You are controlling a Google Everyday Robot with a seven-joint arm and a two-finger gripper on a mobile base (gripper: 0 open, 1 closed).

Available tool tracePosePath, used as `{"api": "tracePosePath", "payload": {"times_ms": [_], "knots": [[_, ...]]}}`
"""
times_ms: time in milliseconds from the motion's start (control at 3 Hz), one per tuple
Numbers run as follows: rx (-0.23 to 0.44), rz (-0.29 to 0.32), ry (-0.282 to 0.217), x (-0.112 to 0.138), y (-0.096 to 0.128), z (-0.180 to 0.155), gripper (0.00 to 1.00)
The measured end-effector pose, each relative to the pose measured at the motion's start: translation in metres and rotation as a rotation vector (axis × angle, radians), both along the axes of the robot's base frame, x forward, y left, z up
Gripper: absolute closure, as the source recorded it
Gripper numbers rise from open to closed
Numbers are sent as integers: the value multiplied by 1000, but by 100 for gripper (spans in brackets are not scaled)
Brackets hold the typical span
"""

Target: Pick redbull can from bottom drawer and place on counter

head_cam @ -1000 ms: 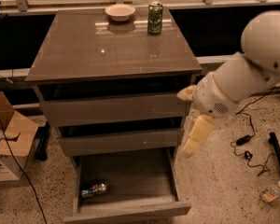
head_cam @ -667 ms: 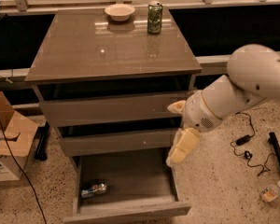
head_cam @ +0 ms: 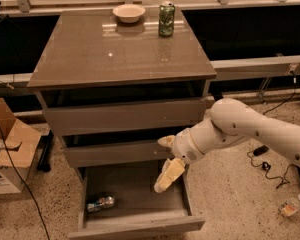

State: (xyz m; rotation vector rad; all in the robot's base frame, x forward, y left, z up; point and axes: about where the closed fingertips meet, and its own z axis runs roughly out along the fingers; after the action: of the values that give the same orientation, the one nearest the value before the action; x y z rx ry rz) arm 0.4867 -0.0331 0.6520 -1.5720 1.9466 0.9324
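Note:
The redbull can [head_cam: 100,203] lies on its side in the front left corner of the open bottom drawer [head_cam: 140,225]. My gripper [head_cam: 167,159] hangs over the drawer's right side, in front of the middle drawer, well to the right of the can and above it. Its two cream fingers [head_cam: 169,176] stand apart and hold nothing. The white arm reaches in from the right. The glossy counter [head_cam: 120,54] tops the cabinet.
A green patterned can [head_cam: 166,19] and a small bowl [head_cam: 129,12] stand at the back of the counter. An open cardboard box [head_cam: 10,154] sits on the floor at left. Cables [head_cam: 262,164] and small litter lie on the floor at right.
The arm has swung left and lower, bringing the gripper from beside the cabinet's right edge to above the open bottom drawer. The can has not moved.

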Motion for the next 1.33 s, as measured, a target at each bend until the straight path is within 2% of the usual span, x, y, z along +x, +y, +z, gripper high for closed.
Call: {"api": "tracePosePath", "payload": {"times_ms": [333,667,1000,1333], "knots": [[3,0,10,-1,0,-4,0],[9,-12,50,-1,9,-21,0],[43,47,79,9,44,-59,0],[96,141,117,16,82,-112,0]]}}
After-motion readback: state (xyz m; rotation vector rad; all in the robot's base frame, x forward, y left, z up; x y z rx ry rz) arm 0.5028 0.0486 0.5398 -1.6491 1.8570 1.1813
